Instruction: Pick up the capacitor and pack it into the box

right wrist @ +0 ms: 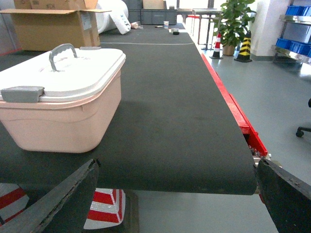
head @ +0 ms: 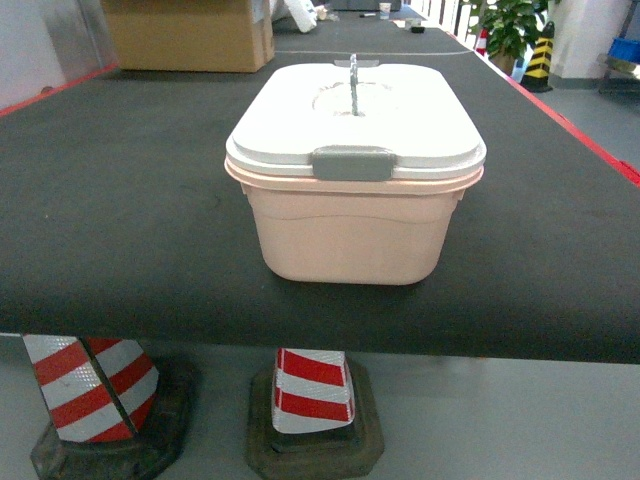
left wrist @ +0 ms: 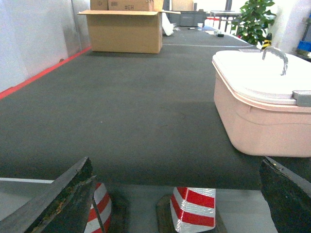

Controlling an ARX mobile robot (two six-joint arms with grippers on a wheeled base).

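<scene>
The salmon-pink box (head: 350, 235) stands on the black table (head: 120, 230) near its front edge, with its white lid (head: 355, 115) on and a grey clasp (head: 352, 163) at the front. The same box (left wrist: 257, 121) lies right of my left gripper (left wrist: 177, 194) and shows as the box (right wrist: 63, 121) left of my right gripper (right wrist: 177, 194). Both grippers hang open before the table's front edge, with nothing between their fingers. No capacitor is in view. Neither gripper appears in the head view.
A brown cardboard carton (head: 190, 35) stands at the table's far left. Red-and-white cones (head: 312, 395) stand on the floor under the front edge. A red rail (right wrist: 233, 104) runs along the table's right side. Blue bins (right wrist: 296, 31) and a potted plant (right wrist: 235, 19) are far right.
</scene>
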